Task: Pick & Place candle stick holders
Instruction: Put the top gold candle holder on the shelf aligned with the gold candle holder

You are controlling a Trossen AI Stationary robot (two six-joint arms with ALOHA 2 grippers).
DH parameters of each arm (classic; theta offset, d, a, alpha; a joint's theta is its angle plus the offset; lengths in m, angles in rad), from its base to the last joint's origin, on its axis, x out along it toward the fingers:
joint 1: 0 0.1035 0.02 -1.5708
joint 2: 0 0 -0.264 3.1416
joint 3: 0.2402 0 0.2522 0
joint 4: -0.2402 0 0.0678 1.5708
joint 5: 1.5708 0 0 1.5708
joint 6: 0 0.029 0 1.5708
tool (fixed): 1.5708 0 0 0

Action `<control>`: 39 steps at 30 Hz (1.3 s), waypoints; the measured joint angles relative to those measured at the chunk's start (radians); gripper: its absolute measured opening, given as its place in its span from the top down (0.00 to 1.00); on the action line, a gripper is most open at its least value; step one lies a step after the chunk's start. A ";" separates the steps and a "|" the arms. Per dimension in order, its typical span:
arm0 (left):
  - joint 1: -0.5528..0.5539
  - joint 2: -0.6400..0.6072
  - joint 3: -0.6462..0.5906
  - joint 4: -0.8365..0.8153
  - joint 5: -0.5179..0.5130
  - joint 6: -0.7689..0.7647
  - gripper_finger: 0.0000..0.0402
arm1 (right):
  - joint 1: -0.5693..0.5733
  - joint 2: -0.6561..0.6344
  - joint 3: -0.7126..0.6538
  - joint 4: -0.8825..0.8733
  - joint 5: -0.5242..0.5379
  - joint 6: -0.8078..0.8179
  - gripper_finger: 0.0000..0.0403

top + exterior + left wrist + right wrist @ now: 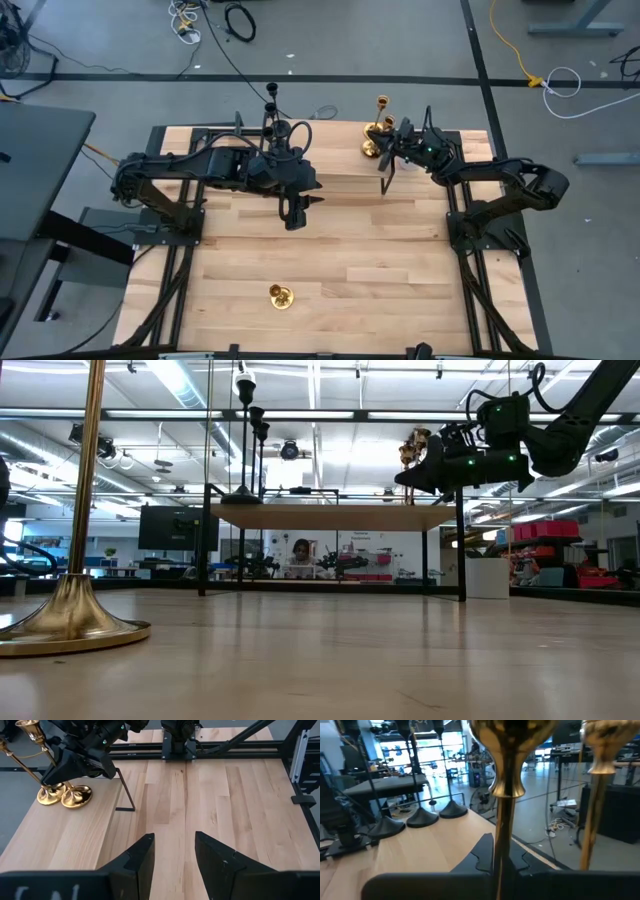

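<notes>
Two gold candle stick holders (pixel 377 130) stand on the raised wooden shelf (pixel 330 150) at the far right, their bases (pixel 62 797) side by side. My right gripper (pixel 393 143) is shut on one of them, level with its stem. Three black holders (pixel 422 815) stand on their bases at the shelf's left end (pixel 270 108). A third gold holder (pixel 281 296) stands on its base near the table's front edge, large in the low view (pixel 75 610). My left gripper (pixel 295 215) hangs open over the table's middle, nothing between its fingers (pixel 145 860). My right gripper pinches the thin upright stem (pixel 502 835) of one gold holder between its two fingers, below the bulge under the cup. The fingers come in level from the table's right side and lie across the stem. The holder stands upright; its base seems to rest on the shelf.
The second gold holder (pixel 595 765) stands close beside the held one. A thin black upright rod (pixel 125 790) stands just beside my right gripper. Bare wood spreads between the shelf and the front edge (pixel 380 280). Black frame rails (pixel 470 260) run along both sides.
</notes>
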 joint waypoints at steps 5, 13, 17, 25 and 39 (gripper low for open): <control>0.000 0.000 0.000 0.000 0.000 0.000 0.65 | 0.000 0.000 0.000 -0.010 -0.013 0.003 0.96; 0.000 0.001 -0.017 0.002 0.000 0.000 0.65 | 0.000 0.000 0.000 -0.036 -0.005 -0.010 0.95; 0.000 0.001 -0.026 0.002 0.000 -0.001 0.65 | 0.000 0.000 0.000 -0.024 -0.002 -0.020 0.97; 0.000 0.001 -0.026 0.010 -0.002 0.001 0.65 | 0.000 0.000 0.000 -0.019 -0.002 -0.026 0.95; 0.000 0.001 -0.026 0.008 -0.005 0.000 0.65 | 0.000 -0.005 0.000 -0.017 -0.032 -0.028 0.76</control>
